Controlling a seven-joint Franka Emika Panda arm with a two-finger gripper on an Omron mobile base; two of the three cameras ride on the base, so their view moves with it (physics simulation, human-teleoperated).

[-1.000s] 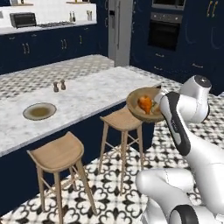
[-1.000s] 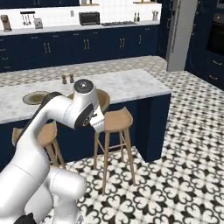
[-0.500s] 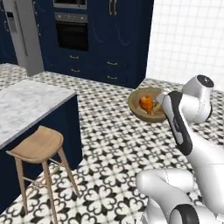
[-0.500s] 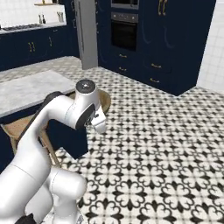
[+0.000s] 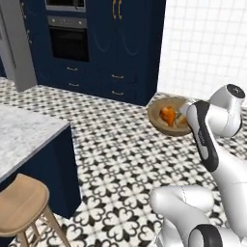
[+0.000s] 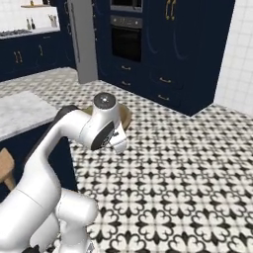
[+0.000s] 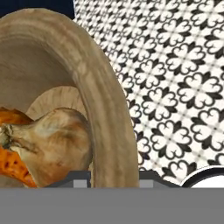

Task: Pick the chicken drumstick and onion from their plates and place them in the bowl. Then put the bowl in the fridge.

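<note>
I've got the gripper [image 7: 114,177] clamped narrow on the near wall of the wooden bowl [image 7: 98,87], one finger inside the rim, one outside, rim running up between them toward 12 o'clock in the hand view. The onion [image 7: 52,138] sits in the bowl just inside the rim at 9 o'clock from the gripper, touching the chicken drumstick [image 7: 15,168], which is further out at 9 o'clock. In the left base view the bowl [image 5: 161,126] hangs in the air over the patterned floor [image 5: 111,144], drumstick [image 5: 168,115] showing orange inside. The grey fridge [image 6: 83,42] is at 11 o'clock in the right base view, well apart, beside the oven [image 6: 126,37]. I judge loading done; the next move turns on bringing the bowl toward that fridge, kept level.
</note>
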